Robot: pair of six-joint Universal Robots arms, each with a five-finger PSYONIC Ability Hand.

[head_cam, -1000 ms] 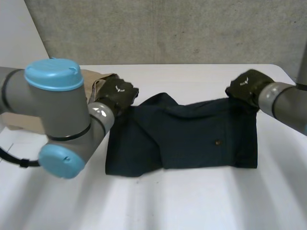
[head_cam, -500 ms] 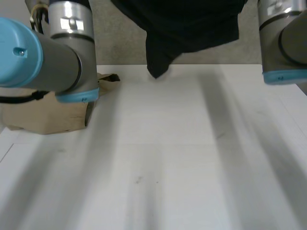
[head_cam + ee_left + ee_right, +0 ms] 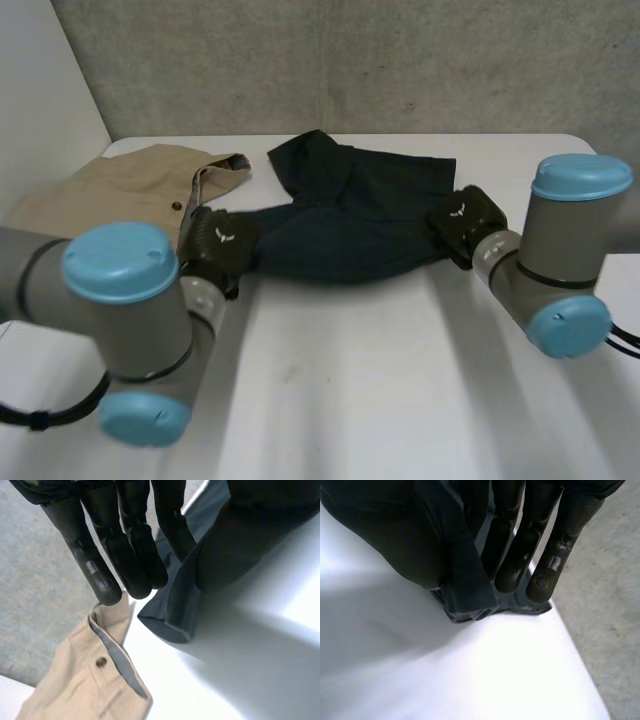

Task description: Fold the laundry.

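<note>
A dark navy garment (image 3: 350,205) lies bunched across the back middle of the white table (image 3: 350,390). My left hand (image 3: 222,248) holds its near left end, and my right hand (image 3: 460,222) holds its near right end. Seen from the left wrist, straight fingers (image 3: 131,545) pinch a folded edge of the navy cloth (image 3: 172,611) against the thumb. Seen from the right wrist, the fingers (image 3: 524,545) pinch a corner of the cloth (image 3: 470,597) against the thumb in the same way. The cloth sags between the two hands.
A tan garment (image 3: 110,190) with a button lies at the back left of the table, close to the navy one near my left hand; it also lies beyond the left fingertips (image 3: 85,680). A grey wall stands behind the table.
The navy garment lay flat a second ago, then both hands swung it high above the table. Now it is back down, bunched farther back, with both hands nearer me.
</note>
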